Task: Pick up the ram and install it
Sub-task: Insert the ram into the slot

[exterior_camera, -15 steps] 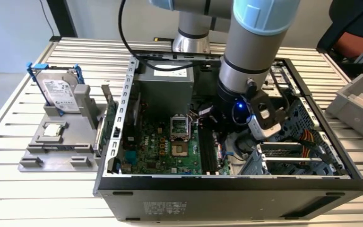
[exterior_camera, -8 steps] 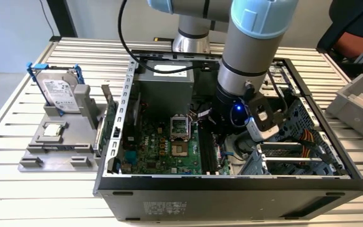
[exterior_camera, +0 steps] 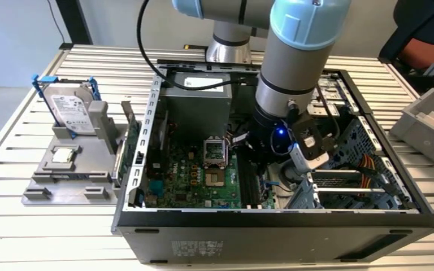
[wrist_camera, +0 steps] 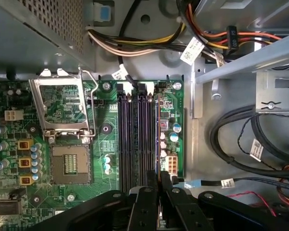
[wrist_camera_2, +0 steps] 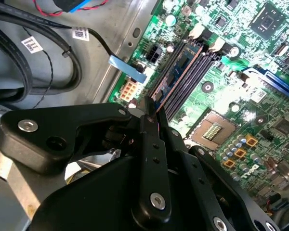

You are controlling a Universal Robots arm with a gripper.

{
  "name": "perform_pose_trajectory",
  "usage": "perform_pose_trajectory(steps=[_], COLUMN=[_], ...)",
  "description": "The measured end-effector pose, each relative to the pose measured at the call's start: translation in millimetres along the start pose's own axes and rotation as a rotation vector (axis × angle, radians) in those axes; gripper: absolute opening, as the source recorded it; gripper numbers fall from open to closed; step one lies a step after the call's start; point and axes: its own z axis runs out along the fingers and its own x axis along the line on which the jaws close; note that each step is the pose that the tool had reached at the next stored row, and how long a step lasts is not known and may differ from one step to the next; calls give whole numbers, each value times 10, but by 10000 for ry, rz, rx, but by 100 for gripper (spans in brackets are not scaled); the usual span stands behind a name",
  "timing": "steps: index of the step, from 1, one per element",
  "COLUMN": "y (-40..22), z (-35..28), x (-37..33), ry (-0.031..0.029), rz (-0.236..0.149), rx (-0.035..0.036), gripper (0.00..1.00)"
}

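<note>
So the arm is reaching down into the open PC case (exterior_camera: 153,113), and the gripper (wrist_camera_2: 151,113) sits low over the green motherboard (wrist_camera: 62,202), right at the bank of black memory slots (wrist_camera: 130,139). In the second wrist view the ram (wrist_camera_2: 176,77) is a thin dark stick with a coppery edge, lying lengthwise along 1 of the outer slots in the bank, on the side nearer the bare metal case wall. Its near end runs right in between the gripper's black fingers (wrist_camera_2: 156,144), and the jaws look pinched almost together on it, with just the thickness of the stick between them. I can't tell whether it's seated fully in the slot or just resting in the groove.

In the first wrist view the 4 slots run side by side, with the open CPU socket (wrist_camera: 62,103) and its raised metal frame beside them.

Outside the case, on the exterior view's left, a silver hard drive (exterior_camera: 72,110) with blue clips stands upright in a grey holder (exterior_camera: 70,180) on the slatted table (exterior_camera: 51,237). A grey bin (exterior_camera: 428,121) sits on the exterior view's right.
</note>
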Motion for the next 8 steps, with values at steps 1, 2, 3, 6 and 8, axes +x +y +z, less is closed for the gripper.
perform_pose_trajectory(steps=[1, 2, 3, 6, 8], y=[-3, -5, -7, -8, -8], z=[2, 7, 12, 22, 36], x=[7, 12, 17, 22, 24], ry=[1, 3, 6, 22, 23], rz=[-2, -4, -6, -9, -9], rx=[13, 26, 40, 95, 120], gripper=[0, 0, 0, 0, 0])
